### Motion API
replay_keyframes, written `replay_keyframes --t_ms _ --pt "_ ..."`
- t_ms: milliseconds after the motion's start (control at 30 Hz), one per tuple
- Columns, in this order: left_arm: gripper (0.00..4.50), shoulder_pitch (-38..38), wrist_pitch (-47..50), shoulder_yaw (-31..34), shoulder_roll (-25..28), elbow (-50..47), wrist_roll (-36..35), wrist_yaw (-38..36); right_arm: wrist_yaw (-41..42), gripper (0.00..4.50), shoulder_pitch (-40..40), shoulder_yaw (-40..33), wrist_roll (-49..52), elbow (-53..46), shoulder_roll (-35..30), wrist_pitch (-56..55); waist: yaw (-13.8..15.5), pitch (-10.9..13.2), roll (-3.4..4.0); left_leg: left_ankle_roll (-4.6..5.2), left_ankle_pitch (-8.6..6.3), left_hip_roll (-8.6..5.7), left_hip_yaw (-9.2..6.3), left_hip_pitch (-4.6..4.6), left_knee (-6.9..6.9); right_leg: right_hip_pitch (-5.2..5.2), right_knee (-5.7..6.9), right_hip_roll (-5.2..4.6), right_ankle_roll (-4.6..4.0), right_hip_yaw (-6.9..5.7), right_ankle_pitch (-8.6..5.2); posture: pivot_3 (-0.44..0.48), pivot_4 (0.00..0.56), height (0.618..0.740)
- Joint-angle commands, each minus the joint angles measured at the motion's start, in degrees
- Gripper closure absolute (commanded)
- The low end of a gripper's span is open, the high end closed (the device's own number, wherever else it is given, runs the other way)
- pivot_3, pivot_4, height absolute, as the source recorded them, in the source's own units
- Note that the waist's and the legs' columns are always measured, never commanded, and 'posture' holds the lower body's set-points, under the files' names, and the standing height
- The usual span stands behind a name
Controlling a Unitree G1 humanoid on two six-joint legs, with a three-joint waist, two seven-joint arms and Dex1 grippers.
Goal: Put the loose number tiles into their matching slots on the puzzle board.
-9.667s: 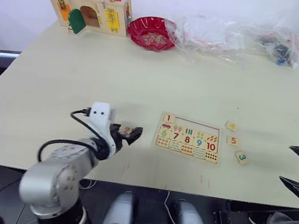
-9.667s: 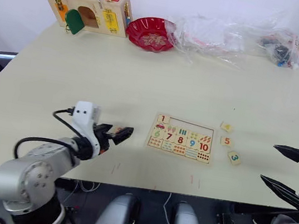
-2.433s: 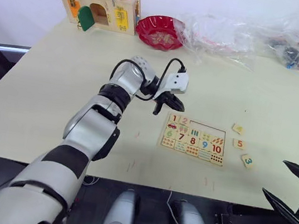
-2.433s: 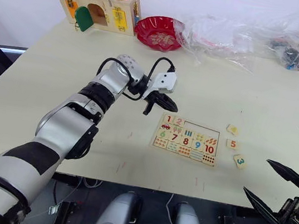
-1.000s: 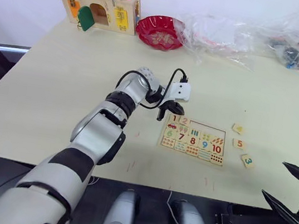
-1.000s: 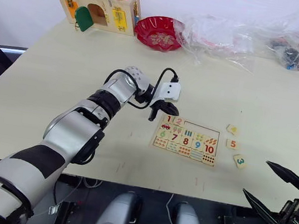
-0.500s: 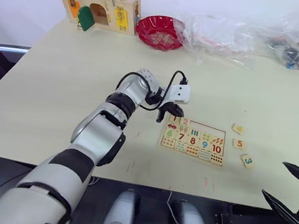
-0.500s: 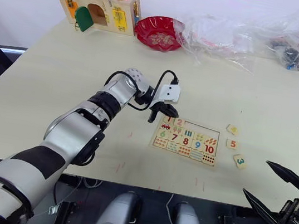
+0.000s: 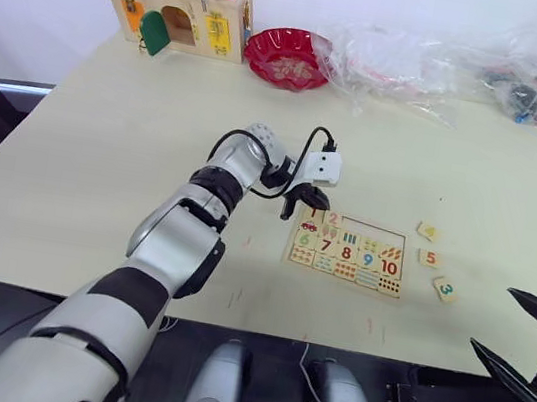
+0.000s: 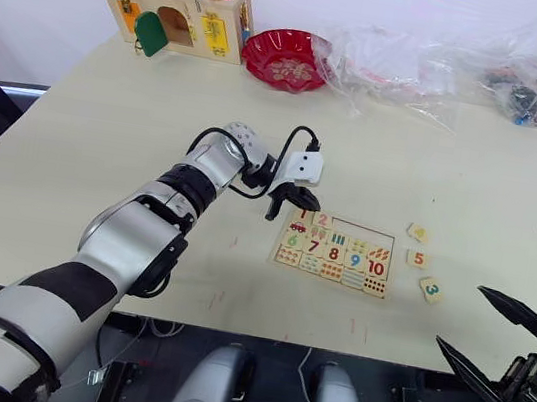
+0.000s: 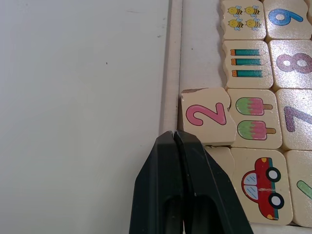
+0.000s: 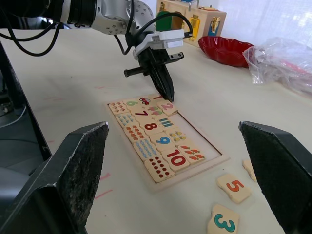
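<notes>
Puzzle board (image 9: 347, 252) sits on the worktop (image 9: 136, 141), near-centre. Tiles 1 (image 9: 312, 212) and 2 (image 11: 205, 115) are in the board's far row at its left end; the 2 looks a bit crooked, prob. not fully seated. So approx. two of five done. Three slots (image 11: 199, 44) to the right of the 2 are bare. Left gripper (image 11: 177, 138), fingers pressed together and empty, has its tip at the board's far-left edge just beside the 2. Right gripper (image 10: 487, 330), fingers wide apart, holds nothing at the near-right worktop edge.

Left to place: tiles 4 (image 9: 428, 231), 5 (image 9: 430, 258) and 3 (image 9: 445, 288), lying loose right of the board.

Others: latch box (image 9: 179, 12), red bowl (image 9: 293, 58) and plastic bags (image 9: 431, 64) along the far edge, close together. Nothing blocks the slots.
</notes>
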Motion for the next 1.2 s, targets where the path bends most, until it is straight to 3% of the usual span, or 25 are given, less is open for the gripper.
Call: replay_keyframes --t_ms 33,1200 --pt "4.43 0.0 -0.6 0.7 -0.2 -1.5 -0.6 -0.2 0.0 0.00 0.4 -0.8 1.4 -1.4 -0.4 -0.2 0.0 0.0 0.00 0.00 0.00 0.00 0.00 0.00 0.00 0.00 0.00 0.00 0.00 0.00 0.00 0.000 0.150 0.740" --pt "4.43 0.4 -1.0 0.2 -1.8 -1.4 0.0 2.4 0.2 0.00 0.8 -0.9 1.9 -1.7 -0.6 0.2 0.0 0.0 0.00 0.00 0.00 0.00 0.00 0.00 0.00 0.00 0.00 0.00 0.00 0.00 0.00 0.000 0.150 0.740"
